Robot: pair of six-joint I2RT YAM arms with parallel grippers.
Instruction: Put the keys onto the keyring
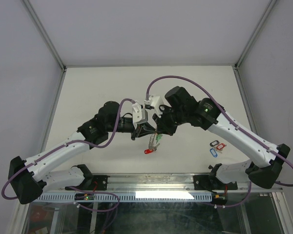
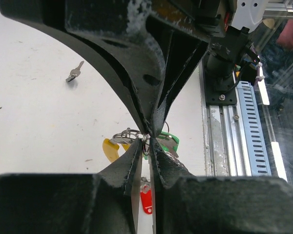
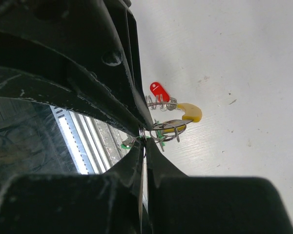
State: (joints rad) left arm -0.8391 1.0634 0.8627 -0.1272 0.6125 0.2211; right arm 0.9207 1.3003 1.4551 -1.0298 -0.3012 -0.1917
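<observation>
We see the left gripper (image 2: 145, 146) and right gripper (image 3: 144, 144) meeting tip to tip mid-table, each with jaws pinched on the thin coiled silvery wire keyring (image 3: 162, 104). Small silver metal keys with glossy red, yellow and green plastic tags (image 1: 153, 145) hang beneath it over the matt white table (image 1: 97, 92), well apart from the side walls and near the slotted metal rail (image 2: 249, 126)

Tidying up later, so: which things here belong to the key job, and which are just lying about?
Job: keyring, pinched by left gripper and right gripper; red-tagged key, green-tagged key, yellow-tagged key hanging below it; loose silver key.
Lying about: black, blue and red clips on the table; slotted rail; purple cables.
</observation>
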